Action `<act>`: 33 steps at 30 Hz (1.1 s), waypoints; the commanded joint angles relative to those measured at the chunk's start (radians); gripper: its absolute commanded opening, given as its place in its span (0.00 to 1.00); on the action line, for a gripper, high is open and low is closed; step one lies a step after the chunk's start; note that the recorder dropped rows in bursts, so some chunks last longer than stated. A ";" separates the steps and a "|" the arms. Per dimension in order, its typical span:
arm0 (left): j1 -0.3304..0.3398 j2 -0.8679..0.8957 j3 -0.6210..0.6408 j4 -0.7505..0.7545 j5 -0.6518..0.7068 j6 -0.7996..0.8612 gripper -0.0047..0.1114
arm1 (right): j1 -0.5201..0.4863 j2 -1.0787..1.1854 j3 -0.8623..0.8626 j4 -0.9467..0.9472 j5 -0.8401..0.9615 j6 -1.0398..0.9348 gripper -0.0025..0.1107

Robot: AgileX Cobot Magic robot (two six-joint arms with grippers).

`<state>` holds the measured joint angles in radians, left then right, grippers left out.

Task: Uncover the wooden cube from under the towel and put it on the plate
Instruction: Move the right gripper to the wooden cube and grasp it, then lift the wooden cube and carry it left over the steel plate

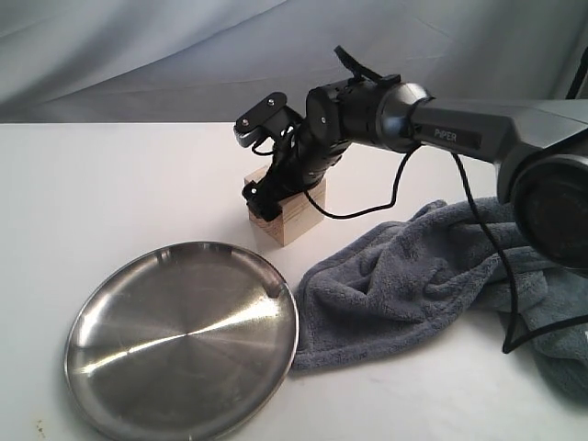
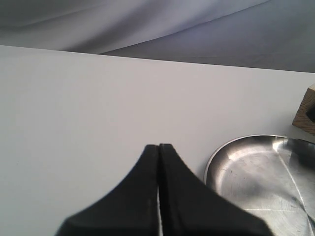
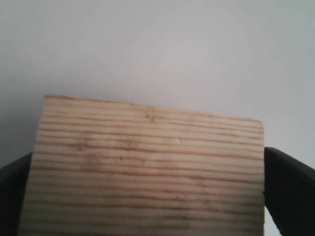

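The wooden cube, light tan with grain lines, stands uncovered on the white table just behind the plate. My right gripper is lowered over it and open, a black finger on each side of the cube; I cannot tell whether they touch it. The steel plate is bare. The grey-blue towel lies rumpled to the right of the plate and cube. My left gripper is shut on nothing, above the table beside the plate, with a corner of the cube at the frame edge.
The right arm reaches in from the right over the towel, and its black cable hangs across the cloth. A grey fabric backdrop rises behind the table's far edge.
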<state>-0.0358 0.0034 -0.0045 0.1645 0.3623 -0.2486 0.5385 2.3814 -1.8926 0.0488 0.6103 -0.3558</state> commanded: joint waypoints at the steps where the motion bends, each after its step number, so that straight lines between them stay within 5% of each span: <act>1: -0.004 -0.003 0.005 -0.002 -0.007 -0.004 0.04 | 0.001 -0.002 -0.005 -0.004 -0.015 -0.011 0.94; 6: -0.004 -0.003 0.005 -0.002 -0.007 -0.004 0.04 | 0.006 -0.002 -0.005 -0.004 0.008 -0.011 0.80; 10: -0.004 -0.003 0.005 -0.002 -0.007 -0.004 0.04 | 0.021 -0.002 -0.005 -0.016 0.037 -0.011 0.41; 11: -0.004 -0.003 0.005 -0.002 -0.007 -0.004 0.04 | 0.025 -0.002 -0.005 -0.019 0.049 -0.011 0.16; 12: -0.004 -0.003 0.005 -0.002 -0.007 -0.004 0.04 | 0.025 -0.002 -0.005 -0.023 0.049 -0.011 0.05; 24: -0.004 -0.003 0.005 -0.002 -0.007 -0.004 0.04 | 0.020 -0.173 -0.005 -0.021 0.196 -0.020 0.02; 29: -0.004 -0.003 0.005 -0.002 -0.007 -0.004 0.04 | 0.024 -0.246 -0.005 0.241 0.371 -0.308 0.02; 33: -0.004 -0.003 0.005 -0.002 -0.007 -0.004 0.04 | 0.060 -0.259 -0.005 0.284 0.407 -0.352 0.02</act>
<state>-0.0358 0.0034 -0.0045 0.1645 0.3623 -0.2486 0.5710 2.1523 -1.8921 0.2877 1.0030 -0.6592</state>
